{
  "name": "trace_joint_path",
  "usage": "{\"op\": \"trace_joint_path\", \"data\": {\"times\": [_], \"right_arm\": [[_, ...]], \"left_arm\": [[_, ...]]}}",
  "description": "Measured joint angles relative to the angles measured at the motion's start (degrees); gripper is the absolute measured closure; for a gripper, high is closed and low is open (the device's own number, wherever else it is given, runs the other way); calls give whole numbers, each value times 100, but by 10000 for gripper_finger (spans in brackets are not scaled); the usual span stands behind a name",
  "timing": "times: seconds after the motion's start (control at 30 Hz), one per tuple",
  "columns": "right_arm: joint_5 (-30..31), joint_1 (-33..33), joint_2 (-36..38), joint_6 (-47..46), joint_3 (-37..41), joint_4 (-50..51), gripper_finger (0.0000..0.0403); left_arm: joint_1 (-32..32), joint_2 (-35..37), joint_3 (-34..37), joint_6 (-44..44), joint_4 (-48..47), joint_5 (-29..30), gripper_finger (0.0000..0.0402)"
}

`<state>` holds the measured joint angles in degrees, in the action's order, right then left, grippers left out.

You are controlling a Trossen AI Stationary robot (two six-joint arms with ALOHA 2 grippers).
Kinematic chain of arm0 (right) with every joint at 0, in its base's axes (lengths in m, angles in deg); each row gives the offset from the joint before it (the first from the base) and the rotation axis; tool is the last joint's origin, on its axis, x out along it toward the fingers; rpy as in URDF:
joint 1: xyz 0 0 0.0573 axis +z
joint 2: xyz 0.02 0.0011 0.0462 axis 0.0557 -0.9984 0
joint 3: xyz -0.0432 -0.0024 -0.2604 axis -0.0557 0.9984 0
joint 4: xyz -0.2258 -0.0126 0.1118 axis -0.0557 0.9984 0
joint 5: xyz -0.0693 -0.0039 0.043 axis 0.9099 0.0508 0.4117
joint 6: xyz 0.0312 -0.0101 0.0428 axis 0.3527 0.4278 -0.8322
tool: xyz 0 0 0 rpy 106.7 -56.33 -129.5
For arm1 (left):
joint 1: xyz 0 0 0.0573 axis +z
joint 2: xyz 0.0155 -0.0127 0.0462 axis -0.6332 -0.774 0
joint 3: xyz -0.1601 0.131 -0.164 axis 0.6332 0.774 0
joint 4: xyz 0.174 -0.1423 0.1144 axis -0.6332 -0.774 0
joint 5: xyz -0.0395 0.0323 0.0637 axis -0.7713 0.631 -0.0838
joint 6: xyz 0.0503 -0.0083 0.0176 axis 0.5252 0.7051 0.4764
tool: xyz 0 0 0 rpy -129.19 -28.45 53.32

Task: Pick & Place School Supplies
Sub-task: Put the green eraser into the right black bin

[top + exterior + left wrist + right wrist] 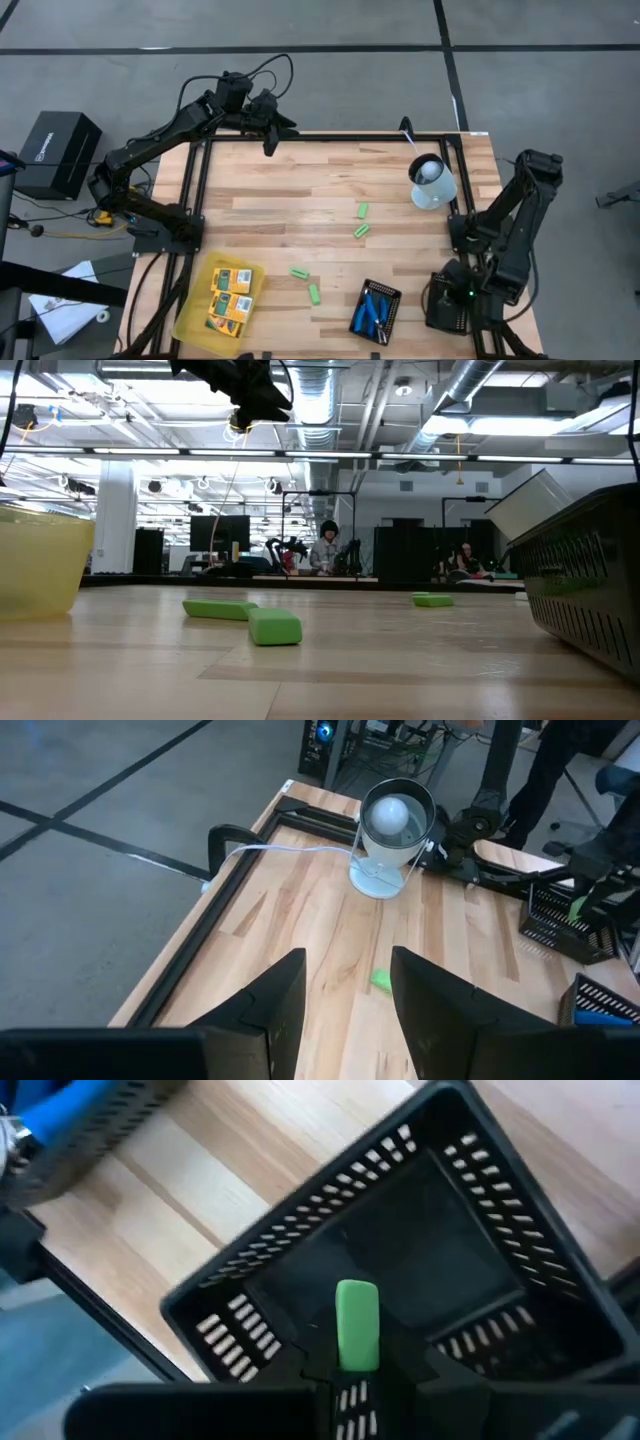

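Several green blocks lie flat on the wooden table: two mid-table (363, 210) (361, 230) and two nearer the front (300, 272) (314, 294). The yellow-orange packs (230, 295) lie in the translucent yellow tray (196, 322). The blue-handled tools (374, 308) lie in a black ribbed tray (392, 297). My left gripper (345, 990) is open and raised over the table's far edge (270, 128). My right gripper (357, 1352) is shut on one more green block (357, 1320) over the second black tray (470, 1260), at the table's right near corner. My right gripper pinches a green block between its two fingers by the end nearest the wrist (357, 1360). The fingers come from above, pointing down into the black tray. The block's free end (357, 1292) sticks out past the fingertips over the tray's floor.
A clear cup-like holder with a white ball (432, 182) stands upright near the table's right far corner, with a cable running off the far edge. A black frame (200, 180) borders the table. Bare wood lies between the blocks and the far edge. People sit in the room behind (326, 550).
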<state>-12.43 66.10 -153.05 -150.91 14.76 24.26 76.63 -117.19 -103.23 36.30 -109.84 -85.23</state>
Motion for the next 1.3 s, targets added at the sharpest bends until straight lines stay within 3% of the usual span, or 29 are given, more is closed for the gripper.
{"op": "trace_joint_path", "data": {"times": [0.23, 0.57, 0.8, 1.07, 1.3], "right_arm": [[-131, 355, 0, -37, 0, 38, 378], [-125, 379, 2, -17, 0, -26, 228], [136, 300, 9, -37, 0, -229, 206], [1701, -546, 230, 776, 0, -637, 227], [2358, -2178, 912, 2335, 0, -659, 243]], "left_arm": [[0, 0, 0, -143, 0, 145, 262], [0, 0, 0, -159, 0, 284, 262], [0, 0, 0, -157, 2, 284, 262], [0, 0, 0, -157, 63, 282, 262], [0, -2, 2, -157, 236, 280, 262]]}}
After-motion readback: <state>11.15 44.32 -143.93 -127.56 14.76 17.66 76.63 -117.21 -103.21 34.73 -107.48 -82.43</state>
